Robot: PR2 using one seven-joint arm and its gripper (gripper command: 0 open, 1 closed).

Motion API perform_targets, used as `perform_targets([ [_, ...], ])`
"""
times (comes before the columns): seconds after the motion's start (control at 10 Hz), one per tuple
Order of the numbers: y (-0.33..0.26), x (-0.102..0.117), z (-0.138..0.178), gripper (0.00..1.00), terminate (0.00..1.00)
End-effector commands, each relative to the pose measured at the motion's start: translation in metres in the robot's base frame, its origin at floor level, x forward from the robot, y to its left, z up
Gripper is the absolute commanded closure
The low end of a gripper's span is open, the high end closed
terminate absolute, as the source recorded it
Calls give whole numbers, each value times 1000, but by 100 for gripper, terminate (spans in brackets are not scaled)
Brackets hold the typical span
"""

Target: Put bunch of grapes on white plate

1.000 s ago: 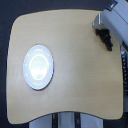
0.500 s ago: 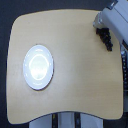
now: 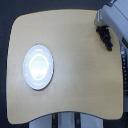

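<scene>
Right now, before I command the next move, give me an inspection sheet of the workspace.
Surface: light wooden table, rounded corners.
Job's things: white plate on the exterior view's left, nothing on it; bunch of grapes, a dark cluster at the far right edge, apart from the plate.
Clutter: nothing seen.
Grippers: robot arm enters at the top right above the grapes; jaw state cannot be told.
Cables: nothing seen.
Surroundings: dark floor around the table; pale structure below the near edge.

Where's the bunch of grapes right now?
In the exterior view, the bunch of grapes is at the table's upper right edge, beside the robot arm, far from the white plate.
</scene>
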Motion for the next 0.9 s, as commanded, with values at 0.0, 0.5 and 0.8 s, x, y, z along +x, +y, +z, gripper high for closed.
perform_targets([
  [0.0,-4,6,5,100,0],
  [0.5,-15,11,15,100,0],
  [0.8,-15,4,38,100,0],
])
